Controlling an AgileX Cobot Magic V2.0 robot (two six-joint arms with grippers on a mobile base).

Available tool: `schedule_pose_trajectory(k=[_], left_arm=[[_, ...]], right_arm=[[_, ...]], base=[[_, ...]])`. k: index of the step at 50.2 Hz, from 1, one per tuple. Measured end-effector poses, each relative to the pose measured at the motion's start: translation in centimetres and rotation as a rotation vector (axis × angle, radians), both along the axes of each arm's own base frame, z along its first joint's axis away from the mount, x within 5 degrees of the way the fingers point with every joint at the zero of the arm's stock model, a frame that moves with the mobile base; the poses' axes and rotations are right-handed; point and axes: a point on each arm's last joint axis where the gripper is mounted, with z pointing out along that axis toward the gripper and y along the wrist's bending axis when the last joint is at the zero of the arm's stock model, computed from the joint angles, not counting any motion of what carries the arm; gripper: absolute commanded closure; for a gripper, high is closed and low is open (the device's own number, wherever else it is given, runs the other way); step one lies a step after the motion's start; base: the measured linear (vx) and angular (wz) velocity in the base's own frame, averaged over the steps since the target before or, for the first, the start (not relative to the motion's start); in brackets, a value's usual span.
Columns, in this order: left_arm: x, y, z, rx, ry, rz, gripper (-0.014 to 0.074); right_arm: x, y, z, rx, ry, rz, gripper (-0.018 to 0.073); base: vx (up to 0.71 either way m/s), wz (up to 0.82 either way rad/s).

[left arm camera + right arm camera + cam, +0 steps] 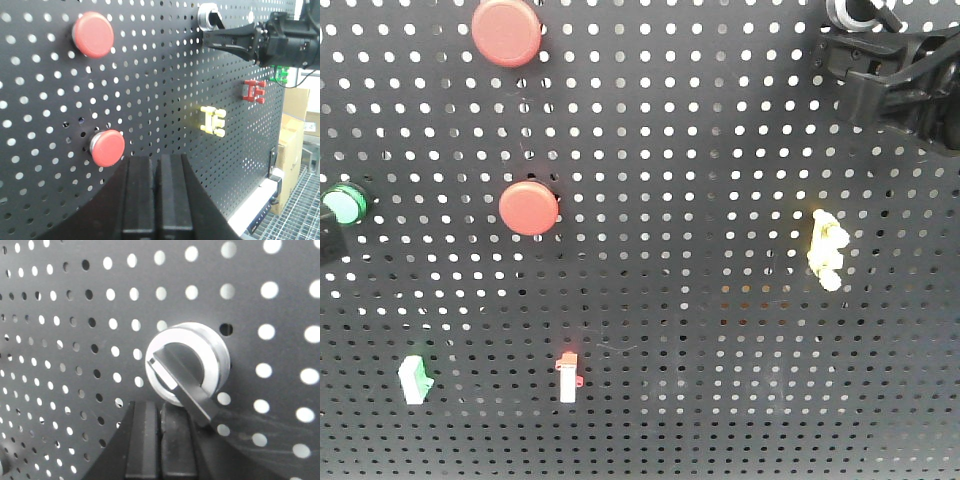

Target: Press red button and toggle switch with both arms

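The red button [505, 30] is the larger red dome at the top left of the black pegboard; it also shows in the left wrist view [92, 34]. My left gripper [156, 161] is shut and empty, off the board, left of the smaller red button [107, 147]. The toggle switch [187, 365] has a silver-white ring and a black lever slanting down to the right. My right gripper [160, 407] is shut, its tips just under the ring beside the lever. In the front view this gripper [832, 58] sits at the top right under the switch [850, 10].
On the pegboard [670, 150] are a smaller red button [529, 207], a green button [342, 203], a yellow lever [827, 250], a green-tipped rocker [415, 378] and a red-tipped rocker [567, 375]. Cardboard boxes [295, 125] stand beyond the board's edge.
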Motion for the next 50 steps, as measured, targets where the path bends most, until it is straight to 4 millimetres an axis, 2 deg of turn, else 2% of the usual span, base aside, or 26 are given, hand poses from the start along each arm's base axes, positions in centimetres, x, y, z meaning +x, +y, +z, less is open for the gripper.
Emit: schedule_pose_trajectory(k=[7, 12, 16, 20, 21, 26, 32, 36, 39, 43, 50], left_arm=[[0.0, 0.1, -0.5, 0.064, -0.006, 0.013, 0.0594], [0.0, 0.4, -1.8, 0.116, 0.030, 0.049, 0.0594], [-0.2, 0.9, -3.3, 0.172, 0.059, 0.107, 0.0594], [-0.4, 1.6, -5.9, 0.212, 0.132, 0.174, 0.0594], [-0.5, 1.8, -6.7, 0.224, 0.151, 0.193, 0.0594], [-1.0, 2.8, -10.2, 0.291, 0.233, 0.273, 0.0594], [-2.6, 4.1, -15.1, 0.340, 0.320, 0.353, 0.0594], [-3.5, 4.6, -17.4, 0.341, 0.315, 0.385, 0.0594], [-3.7, 4.9, -18.3, 0.307, 0.269, 0.415, 0.0594], [-3.4, 5.2, -19.2, 0.245, 0.184, 0.464, 0.0594], [-2.8, 5.6, -19.6, 0.147, 0.041, 0.539, 0.0594]], right_arm=[[-0.8, -0.3, -0.5, -0.001, 0.003, -0.005, 0.0562], [-2.0, -1.0, -1.9, 0.004, 0.017, -0.036, 0.0562], [-3.6, -1.9, -4.1, 0.006, 0.034, -0.070, 0.0562], [-5.4, -2.6, -6.8, -0.007, 0.063, -0.088, 0.0562], [-6.1, -2.8, -7.1, -0.007, 0.055, -0.093, 0.0562], [-9.5, -4.0, -11.1, -0.036, 0.064, -0.104, 0.0562], [-13.2, -5.2, -16.1, -0.071, 0.052, -0.111, 0.0562], [-15.0, -5.9, -18.8, -0.086, 0.018, -0.129, 0.0562], [-15.4, -6.3, -20.7, -0.107, 0.003, -0.161, 0.0562], [-15.5, -7.0, -22.1, -0.117, -0.028, -0.235, 0.0562], [-15.2, -7.9, -22.5, -0.105, -0.064, -0.346, 0.0562]], base=[[0.00, 0.00], [0.00, 0.00], [0.00, 0.00], [0.00, 0.00], [0.00, 0.00], [0.00, 0.00], [0.00, 0.00], [0.00, 0.00], [0.00, 0.00], [0.00, 0.00], [0.00, 0.00]])
